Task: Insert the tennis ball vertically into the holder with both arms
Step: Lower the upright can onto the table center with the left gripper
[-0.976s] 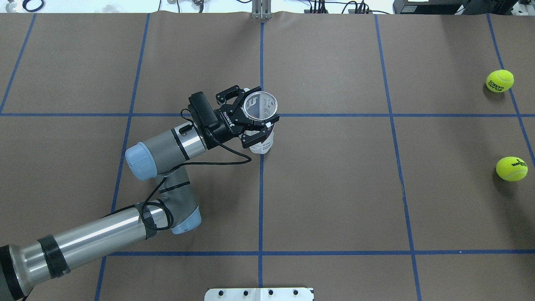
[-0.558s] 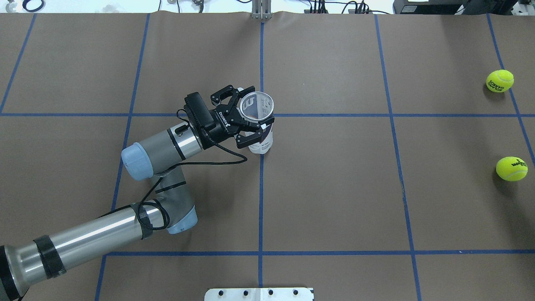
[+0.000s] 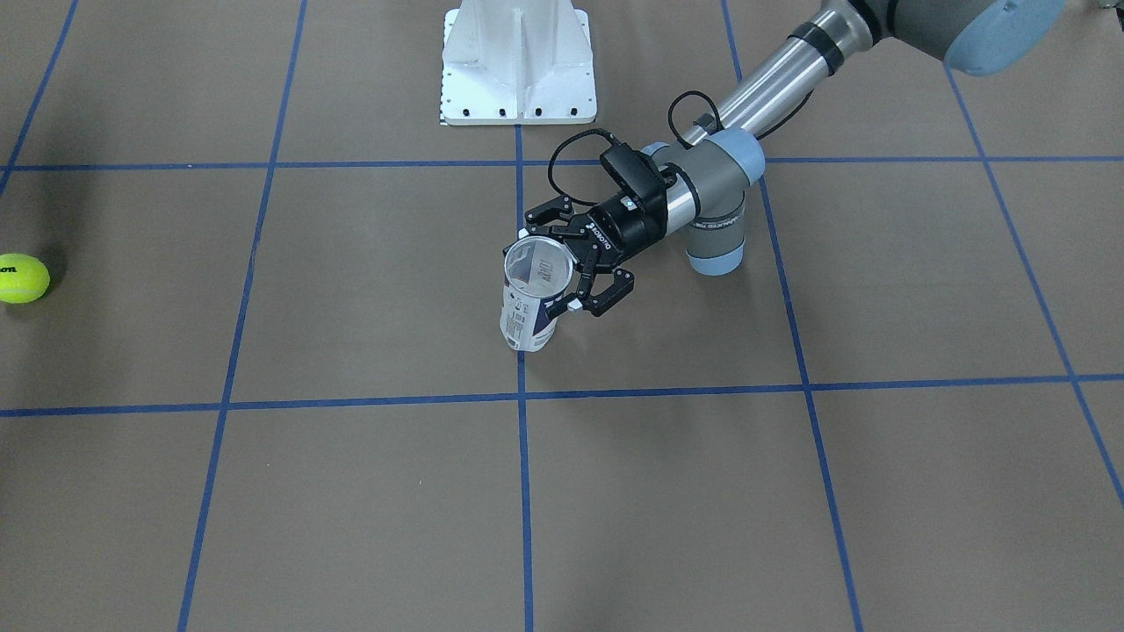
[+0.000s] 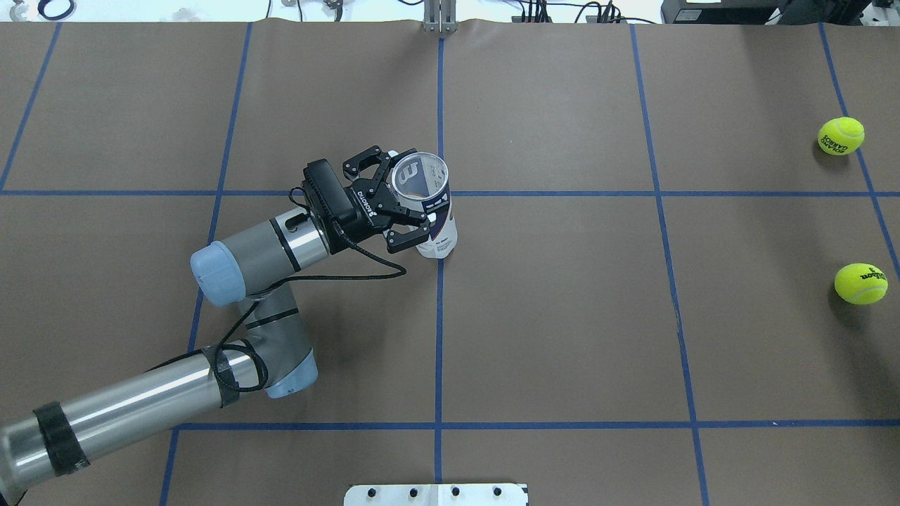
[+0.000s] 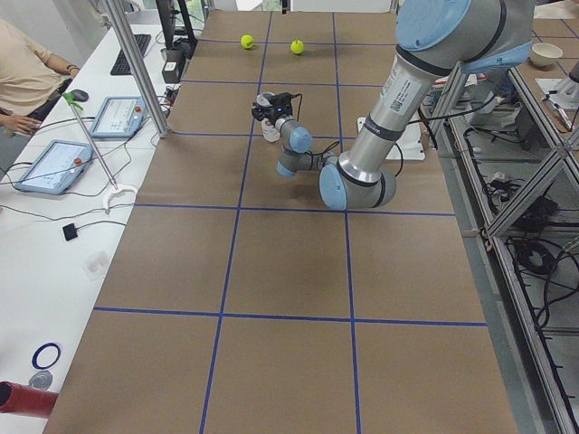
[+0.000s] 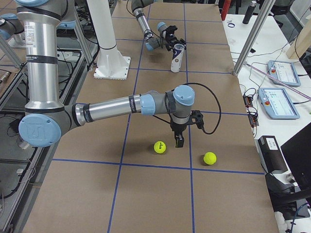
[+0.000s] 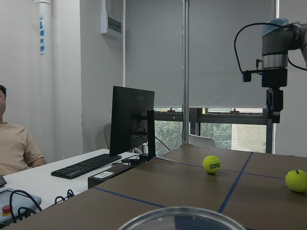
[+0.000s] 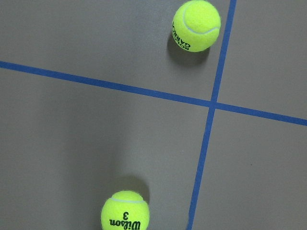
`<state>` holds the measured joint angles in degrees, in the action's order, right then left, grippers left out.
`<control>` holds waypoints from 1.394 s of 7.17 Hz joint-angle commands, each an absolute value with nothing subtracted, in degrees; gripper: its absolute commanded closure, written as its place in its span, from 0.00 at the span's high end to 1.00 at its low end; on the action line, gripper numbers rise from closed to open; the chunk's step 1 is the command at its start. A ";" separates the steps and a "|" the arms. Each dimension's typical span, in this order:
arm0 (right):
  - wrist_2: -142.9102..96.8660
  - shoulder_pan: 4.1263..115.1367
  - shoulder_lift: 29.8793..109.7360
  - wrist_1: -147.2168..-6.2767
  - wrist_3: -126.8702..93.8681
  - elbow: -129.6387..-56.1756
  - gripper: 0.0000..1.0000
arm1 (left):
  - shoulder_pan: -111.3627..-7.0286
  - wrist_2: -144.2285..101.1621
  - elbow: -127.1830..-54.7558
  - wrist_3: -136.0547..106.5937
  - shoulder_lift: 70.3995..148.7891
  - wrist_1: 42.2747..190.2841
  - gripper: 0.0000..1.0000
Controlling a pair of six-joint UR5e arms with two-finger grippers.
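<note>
The holder [image 4: 439,235], a clear can with a white and navy label, stands near the table's middle with its open top leaning toward my left arm. It also shows in the front view [image 3: 527,325]. My left gripper [image 4: 408,200] is open around its upper part from the side. The tennis ball [image 4: 860,283] with "Wilson 3" print lies far right on the table, and at the bottom of the right wrist view [image 8: 125,211]. My right gripper [image 6: 179,141] points down well above the table beside that ball [image 6: 159,147]; I cannot tell if it is open.
A second yellow ball [image 4: 841,135] lies further out on the right [image 8: 196,25]. The white pedestal [image 3: 518,61] stands at the robot's side of the table. Operators' tablets and desks [image 5: 54,163] line the far edge.
My left gripper has drawn back to the left, taking the holder's top with it. The can's base has stayed in place, so it leans more. The balls have not moved.
</note>
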<state>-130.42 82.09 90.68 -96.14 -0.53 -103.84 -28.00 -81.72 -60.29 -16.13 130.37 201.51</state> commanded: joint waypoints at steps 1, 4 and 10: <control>-130.43 82.09 90.70 -96.15 -0.53 -103.80 1.00 | -27.69 -81.91 -62.48 -16.00 129.11 196.81 0.99; -130.43 82.09 90.70 -96.07 -0.53 -103.80 1.00 | -27.51 -81.91 -65.21 -16.00 129.64 192.31 0.99; -129.90 74.99 90.70 -95.72 -11.83 -104.41 1.00 | -26.02 -81.91 -65.48 -16.79 129.90 190.11 0.99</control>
<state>-130.18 77.71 90.70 -95.98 -7.01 -103.90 -26.35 -81.91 -65.46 -16.74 129.86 190.15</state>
